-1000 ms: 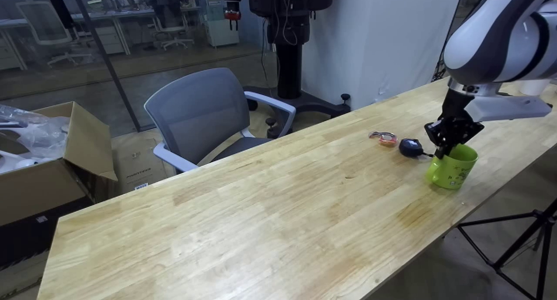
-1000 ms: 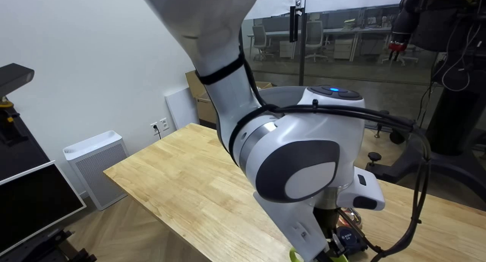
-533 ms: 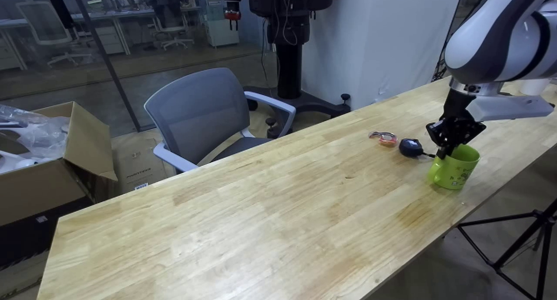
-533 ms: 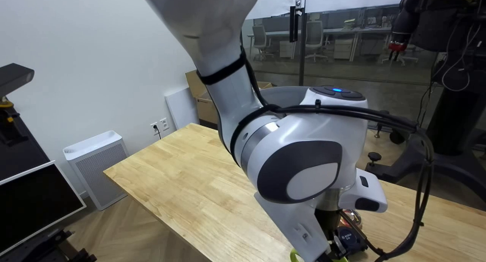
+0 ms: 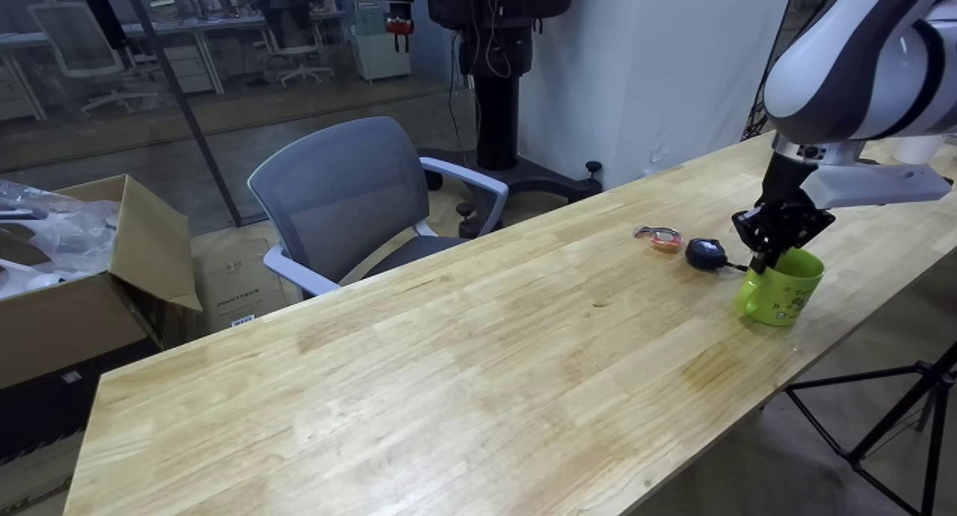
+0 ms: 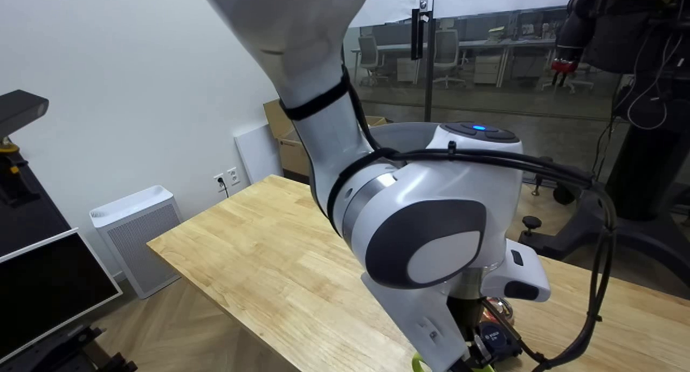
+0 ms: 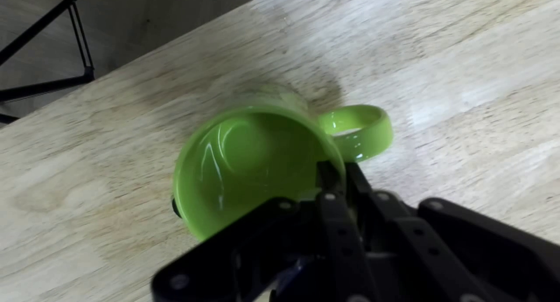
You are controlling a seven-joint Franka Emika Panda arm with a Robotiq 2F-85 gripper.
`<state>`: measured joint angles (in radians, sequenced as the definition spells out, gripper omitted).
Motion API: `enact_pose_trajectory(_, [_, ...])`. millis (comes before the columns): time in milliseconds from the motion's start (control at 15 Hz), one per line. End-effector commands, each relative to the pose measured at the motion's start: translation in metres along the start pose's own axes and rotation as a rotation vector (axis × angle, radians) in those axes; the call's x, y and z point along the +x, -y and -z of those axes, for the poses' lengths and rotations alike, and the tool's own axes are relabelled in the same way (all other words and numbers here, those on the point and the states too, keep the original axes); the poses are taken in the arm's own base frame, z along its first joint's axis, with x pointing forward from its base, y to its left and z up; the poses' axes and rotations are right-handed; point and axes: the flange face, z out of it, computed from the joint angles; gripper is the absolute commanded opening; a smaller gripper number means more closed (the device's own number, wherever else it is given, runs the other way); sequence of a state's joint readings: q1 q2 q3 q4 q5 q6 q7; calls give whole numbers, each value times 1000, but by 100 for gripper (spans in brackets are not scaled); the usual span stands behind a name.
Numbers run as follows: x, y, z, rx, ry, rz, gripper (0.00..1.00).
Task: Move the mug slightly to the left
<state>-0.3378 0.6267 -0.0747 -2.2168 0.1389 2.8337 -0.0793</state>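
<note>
The lime-green mug (image 5: 786, 292) stands upright at or just above the wooden table; I cannot tell whether its base touches. In the wrist view the mug (image 7: 249, 157) is seen from above, empty, with its handle (image 7: 369, 135) on the right. My gripper (image 7: 341, 173) is shut on the mug's rim close to the handle, one finger inside the wall and one outside. In an exterior view the gripper (image 5: 761, 263) points down at the mug's rim. In an exterior view the arm hides most of the mug, and only green bits (image 6: 418, 363) show at the bottom.
A dark tape measure (image 5: 705, 253) with a cord lies close to the mug, with a red-and-clear item (image 5: 664, 238) beside it. A whitish cup (image 5: 918, 149) stands behind the arm. The table's edge (image 7: 175, 39) runs near the mug, and a black tripod (image 5: 927, 381) stands beyond it.
Between one second and half a second ago, my gripper and the mug shifted very slightly to the right in an exterior view. Since then nothing visibly moves.
</note>
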Motion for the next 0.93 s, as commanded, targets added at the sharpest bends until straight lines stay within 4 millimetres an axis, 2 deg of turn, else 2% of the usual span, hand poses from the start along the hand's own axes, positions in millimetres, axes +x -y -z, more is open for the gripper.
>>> enact_pose_trajectory(0, [4,1,0,3,4,-6,2])
enact_pose_trajectory(333, [5,0,0,1,-4,-7,2])
enact_pose_trajectory(400, [8,57,15,9,-10,-9,2])
enact_pose_trajectory(467, [5,62,23,12,-15,-5,2])
enact_pose_trajectory(733, [-3,118,50,39,-52,30,2])
enact_pose_trajectory(867, [-6,138,60,49,-70,43,2])
